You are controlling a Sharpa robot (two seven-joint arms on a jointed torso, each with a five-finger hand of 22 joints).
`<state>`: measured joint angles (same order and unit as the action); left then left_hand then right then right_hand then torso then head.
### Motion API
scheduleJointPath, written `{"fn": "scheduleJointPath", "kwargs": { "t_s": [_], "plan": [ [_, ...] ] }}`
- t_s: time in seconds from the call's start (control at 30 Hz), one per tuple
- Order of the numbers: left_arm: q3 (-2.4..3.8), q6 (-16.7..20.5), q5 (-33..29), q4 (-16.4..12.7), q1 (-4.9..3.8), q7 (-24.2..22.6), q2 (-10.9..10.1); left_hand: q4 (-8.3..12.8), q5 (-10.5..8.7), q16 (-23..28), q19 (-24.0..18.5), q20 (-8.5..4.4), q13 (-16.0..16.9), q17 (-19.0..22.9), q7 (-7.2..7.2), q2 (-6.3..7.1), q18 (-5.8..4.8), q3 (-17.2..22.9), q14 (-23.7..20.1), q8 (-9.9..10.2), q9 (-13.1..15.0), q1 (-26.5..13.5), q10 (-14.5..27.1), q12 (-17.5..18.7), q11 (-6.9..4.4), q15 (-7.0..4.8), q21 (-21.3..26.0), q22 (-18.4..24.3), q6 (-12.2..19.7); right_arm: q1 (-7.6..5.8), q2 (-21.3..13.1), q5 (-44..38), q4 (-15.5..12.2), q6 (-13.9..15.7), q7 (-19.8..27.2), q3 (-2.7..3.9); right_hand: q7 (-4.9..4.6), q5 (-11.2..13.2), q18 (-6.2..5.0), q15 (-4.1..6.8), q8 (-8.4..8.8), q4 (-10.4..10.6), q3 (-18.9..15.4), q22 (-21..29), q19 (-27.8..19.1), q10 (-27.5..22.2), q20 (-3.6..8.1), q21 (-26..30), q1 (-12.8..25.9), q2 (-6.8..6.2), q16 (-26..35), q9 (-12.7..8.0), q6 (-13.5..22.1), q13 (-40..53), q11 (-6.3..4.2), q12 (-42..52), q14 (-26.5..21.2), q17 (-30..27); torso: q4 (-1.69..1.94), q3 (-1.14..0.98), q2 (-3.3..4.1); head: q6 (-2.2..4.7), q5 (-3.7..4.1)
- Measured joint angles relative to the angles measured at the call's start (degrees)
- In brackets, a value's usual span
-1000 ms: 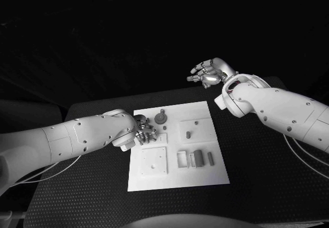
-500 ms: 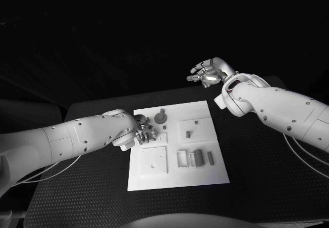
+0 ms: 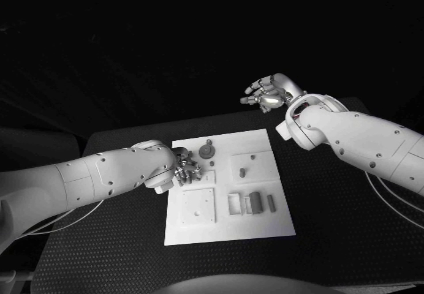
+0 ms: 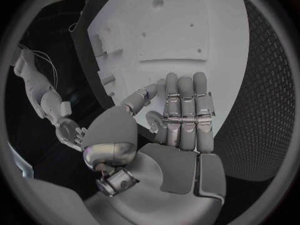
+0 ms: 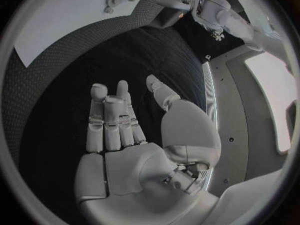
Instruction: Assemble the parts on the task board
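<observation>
The white task board (image 3: 231,217) lies in the middle of the table. On it are a round grey part (image 3: 207,150), a small oval part (image 3: 215,163), and two upright grey parts (image 3: 256,203) beside a raised frame. My left hand (image 3: 185,169) hangs over the board's left edge, fingers pointing down at a recessed square; a small grey part shows between its thumb and fingers. In the left wrist view its fingers (image 4: 184,110) lie side by side above the board (image 4: 187,15), thumb apart. My right hand (image 3: 268,93) is raised beyond the board's far right corner, its palm (image 5: 140,160) bare.
The board rests on a black textured mat (image 3: 344,208) with room on both sides. A square plate with small holes (image 3: 198,207) sits at the board's near left. Past the mat's far edge all is dark.
</observation>
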<state>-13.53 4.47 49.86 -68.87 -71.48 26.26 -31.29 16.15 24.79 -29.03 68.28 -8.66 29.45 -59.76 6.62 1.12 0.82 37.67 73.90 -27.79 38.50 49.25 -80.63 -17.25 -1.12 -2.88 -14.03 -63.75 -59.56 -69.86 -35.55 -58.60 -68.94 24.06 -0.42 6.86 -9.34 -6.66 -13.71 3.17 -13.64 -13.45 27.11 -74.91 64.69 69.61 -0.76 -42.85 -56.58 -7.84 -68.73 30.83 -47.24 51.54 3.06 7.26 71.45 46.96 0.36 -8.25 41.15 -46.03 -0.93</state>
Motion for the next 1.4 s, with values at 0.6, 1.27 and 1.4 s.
{"fn": "scheduleJointPath", "kwargs": {
  "t_s": [0.6, 1.27, 1.4],
  "plan": [
    [0.00, -0.05, 0.22, 0.37, 0.13, -0.02, 0.38, 0.05, -0.37, -0.28, -0.08, 0.08, 0.11, 0.52, -0.09, 0.01, 0.00, -0.10, -0.21, 0.06, 0.11, -0.01, 0.00, -0.23, 0.02, -0.21, 0.00, -0.13, -0.07, 0.00, -0.05, 0.00, -0.08, -0.28, -0.01, 0.00, 0.01, 0.00, 0.00, 0.00, 0.00, 0.00, 0.00, 0.00, 0.00, -0.01, -0.01, 0.00, 0.00, 0.00, 0.00, -0.01, 0.01, 0.01, -0.01, 0.00, 0.00, 0.00, -0.02, -0.05, -0.01, -0.05, 0.00],
    [-0.04, 0.05, 0.58, 0.49, 0.28, 0.00, 0.68, -0.75, -5.16, -2.06, 0.34, -0.34, 0.64, 1.71, -0.45, 0.64, 0.00, -0.91, -0.21, -0.68, 0.83, -0.64, 0.25, -1.41, -0.23, -0.21, 0.00, -0.76, -0.27, 0.00, -0.10, 0.01, -0.13, -0.47, -0.03, 0.00, 0.13, 0.00, 0.00, 0.00, 0.00, 0.00, 0.00, 0.00, 0.00, 0.11, -0.02, 0.00, 0.00, 0.00, 0.00, 0.03, -0.08, -0.04, 0.11, 0.00, 0.00, 0.00, -0.03, -0.06, -0.01, -0.18, 0.25],
    [-0.06, 0.05, 0.63, 0.53, 0.32, 0.02, 0.71, -1.45, -7.24, -2.50, 0.34, -0.34, 0.71, 2.18, -1.44, 1.17, 0.01, -1.66, -0.23, -0.78, 1.27, -1.58, 0.32, -1.77, -0.32, -0.23, 0.00, -0.90, -1.26, 0.00, -0.09, 0.01, -0.11, -0.47, -0.03, 0.00, 0.14, 0.00, 0.00, 0.00, 0.00, 0.00, 0.00, 0.00, 0.01, 0.11, -0.02, 0.00, 0.00, 0.00, 0.00, 0.03, -0.08, -0.04, 0.11, -0.22, 0.00, 0.00, -0.03, -0.05, -0.01, -0.18, 0.25]
  ]
}}
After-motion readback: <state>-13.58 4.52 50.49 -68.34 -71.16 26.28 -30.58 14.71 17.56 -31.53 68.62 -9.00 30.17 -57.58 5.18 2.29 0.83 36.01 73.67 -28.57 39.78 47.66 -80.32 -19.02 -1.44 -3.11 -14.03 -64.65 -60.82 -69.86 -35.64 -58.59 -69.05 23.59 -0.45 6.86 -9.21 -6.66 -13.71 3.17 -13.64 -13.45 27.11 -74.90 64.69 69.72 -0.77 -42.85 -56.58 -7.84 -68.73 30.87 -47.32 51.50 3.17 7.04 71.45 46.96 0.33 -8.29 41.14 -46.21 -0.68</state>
